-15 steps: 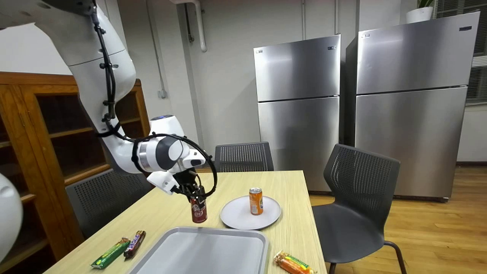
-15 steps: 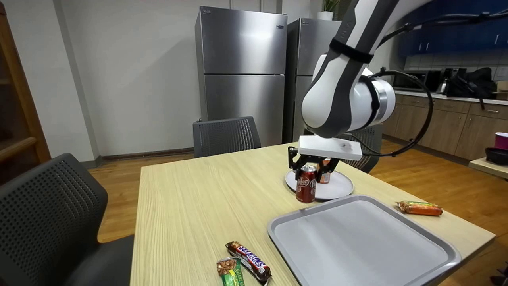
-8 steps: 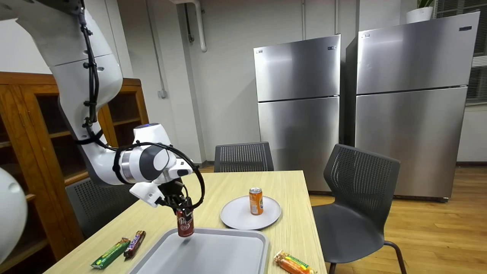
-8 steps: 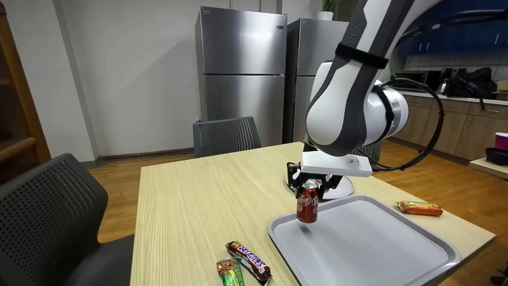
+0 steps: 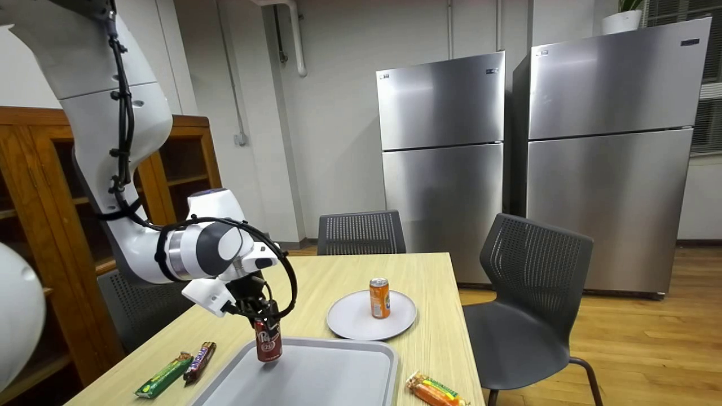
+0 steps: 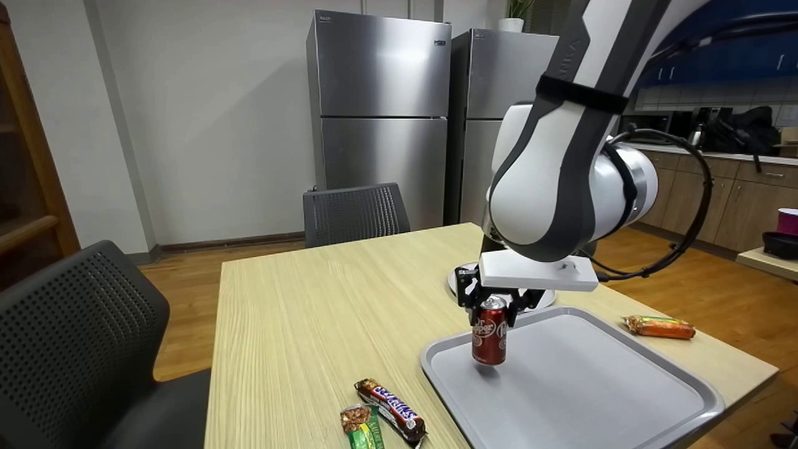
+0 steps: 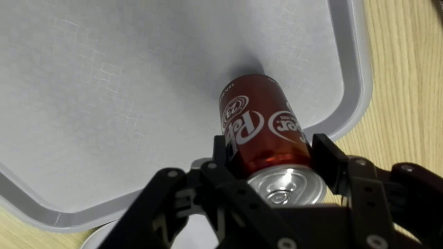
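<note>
A dark red Dr Pepper can [image 5: 269,343] is held upright between the fingers of my gripper [image 6: 493,313]. In the wrist view the can [image 7: 256,117] has one black finger [image 7: 220,148] pressed to one side and the opposite finger on the other, near its silver lid. Below it lies the grey tray [image 6: 592,386]; the can is over the inside of one corner. A small shadow shows at its base, so it hangs just over the tray surface or barely meets it; I cannot tell which.
An orange can [image 5: 379,299] stands on a pale round plate [image 5: 347,318] behind the tray. A green-wrapped bar [image 5: 163,376] and a Snickers bar [image 6: 393,408] lie to one side of the tray, an orange-wrapped bar [image 6: 659,326] on the opposite side. Chairs [image 5: 533,282] surround the table.
With the can still gripped, my gripper has come down and away from the plate, from beyond the tray's edge to low over its corner. The other objects have stayed put.
</note>
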Controlling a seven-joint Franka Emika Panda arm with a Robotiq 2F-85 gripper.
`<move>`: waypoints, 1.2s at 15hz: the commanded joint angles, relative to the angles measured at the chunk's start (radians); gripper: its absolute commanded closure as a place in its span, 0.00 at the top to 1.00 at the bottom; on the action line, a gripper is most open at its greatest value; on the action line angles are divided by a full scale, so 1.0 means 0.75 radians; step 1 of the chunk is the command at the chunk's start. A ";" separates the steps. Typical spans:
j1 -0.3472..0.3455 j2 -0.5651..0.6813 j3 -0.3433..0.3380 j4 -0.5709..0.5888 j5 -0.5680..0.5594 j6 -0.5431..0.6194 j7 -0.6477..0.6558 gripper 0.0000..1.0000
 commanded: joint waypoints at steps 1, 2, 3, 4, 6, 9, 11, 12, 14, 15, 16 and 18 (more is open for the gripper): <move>0.057 -0.030 -0.037 -0.049 0.016 0.044 0.017 0.39; 0.066 -0.023 -0.042 -0.052 0.018 0.049 0.018 0.39; 0.067 -0.021 -0.039 -0.056 0.024 0.050 0.014 0.39; 0.070 -0.017 -0.039 -0.059 0.028 0.056 0.012 0.39; 0.065 -0.008 -0.026 -0.063 0.044 0.068 0.007 0.39; 0.048 0.001 -0.004 -0.068 0.071 0.091 -0.001 0.39; 0.043 0.013 0.007 -0.068 0.093 0.117 -0.009 0.39; 0.042 0.020 0.011 -0.067 0.107 0.133 -0.016 0.39; 0.044 0.032 0.018 -0.068 0.132 0.154 -0.028 0.39; 0.048 0.038 0.019 -0.068 0.143 0.163 -0.033 0.39; 0.057 0.044 0.016 -0.069 0.152 0.173 -0.039 0.39; 0.069 0.052 0.009 -0.068 0.168 0.179 -0.047 0.40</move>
